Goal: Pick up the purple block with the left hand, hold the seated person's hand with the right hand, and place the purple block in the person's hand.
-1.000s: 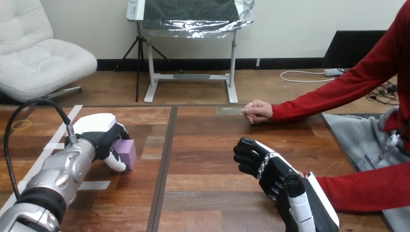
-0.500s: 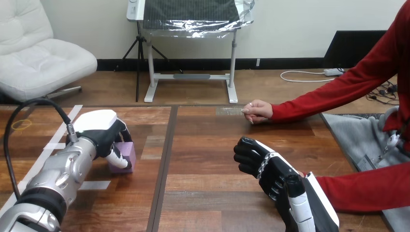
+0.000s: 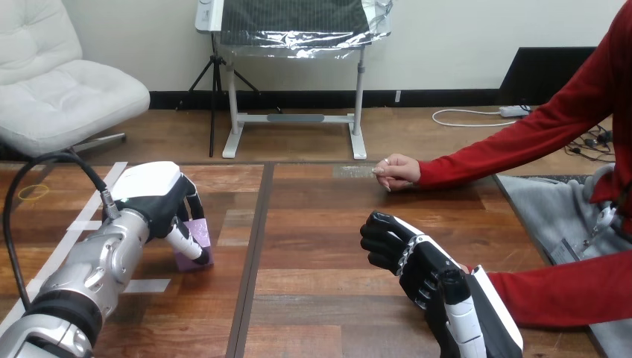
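The purple block [image 3: 197,245] sits on the wooden table [image 3: 328,224] at the left, with its lower edge at the tabletop. My left hand [image 3: 155,195] is over it from the left, thumb across its front and fingers curled down behind it. My right hand [image 3: 406,253] hovers well above the table at the right of centre, its thumb side toward me. A red-sleeved forearm [image 3: 566,289] runs in from the right and ends behind that hand, where a sliver of the person's hand [image 3: 463,267] shows. The person's other hand [image 3: 395,171] rests loosely closed on the far part of the table.
Strips of pale tape [image 3: 145,285] lie on the table at the left, and a yellow rubber band [image 3: 33,192] lies near the far left edge. A dark seam [image 3: 253,246] runs down the tabletop between my hands. A grey cloth [image 3: 551,216] covers the right end.
My left hand has come further over the purple block and curled closer round it; the block has turned slightly. My right hand and both of the person's arms have stayed still.
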